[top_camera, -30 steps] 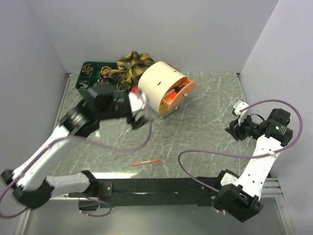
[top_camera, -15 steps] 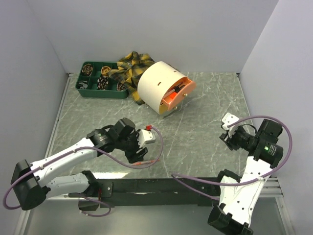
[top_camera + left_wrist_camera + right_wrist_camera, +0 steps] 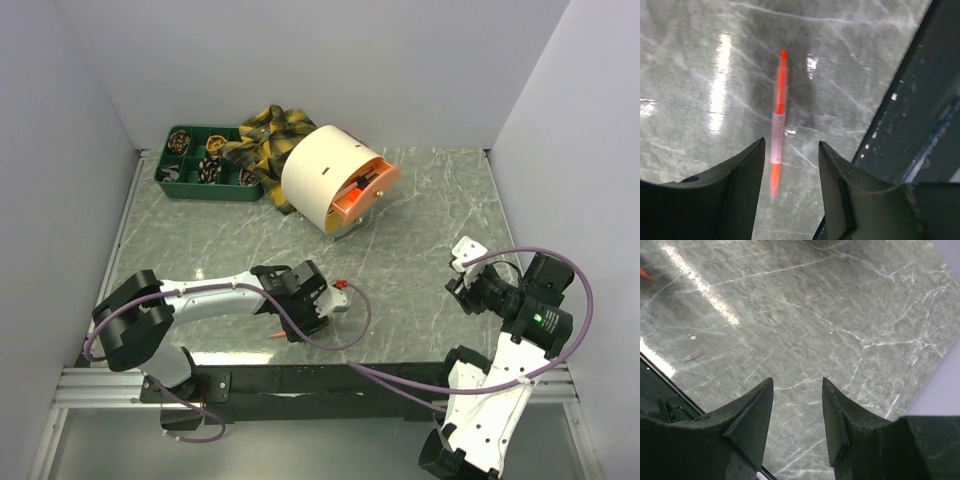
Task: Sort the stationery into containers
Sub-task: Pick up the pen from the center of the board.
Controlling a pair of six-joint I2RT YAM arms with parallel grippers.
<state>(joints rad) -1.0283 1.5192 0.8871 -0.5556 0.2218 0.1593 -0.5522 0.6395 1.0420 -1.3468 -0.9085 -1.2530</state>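
- Pen (image 3: 777, 127): slim, red and white, lay flat on the table (image 3: 420, 200) near the front edge, close to the black rail (image 3: 900, 130). From above, only its tip showed beside the left arm.
- Left gripper (image 3: 790, 146): hung low over the pen with its jaws parted, one finger on each side of the barrel. I saw no contact, and it held nothing.
- Right gripper (image 3: 796, 383): hung over bare marble at the right side, jaws parted and empty.
- Drum (image 3: 320, 175): cream, lay on its side at the back, with the orange insert (image 3: 368, 188) showing at its mouth.
- Green tray (image 3: 205, 168): sat in the back left corner. Its compartments held small items I could not make out.
- Cloth (image 3: 262, 140): plaid, lay bunched between the green tray and the drum.
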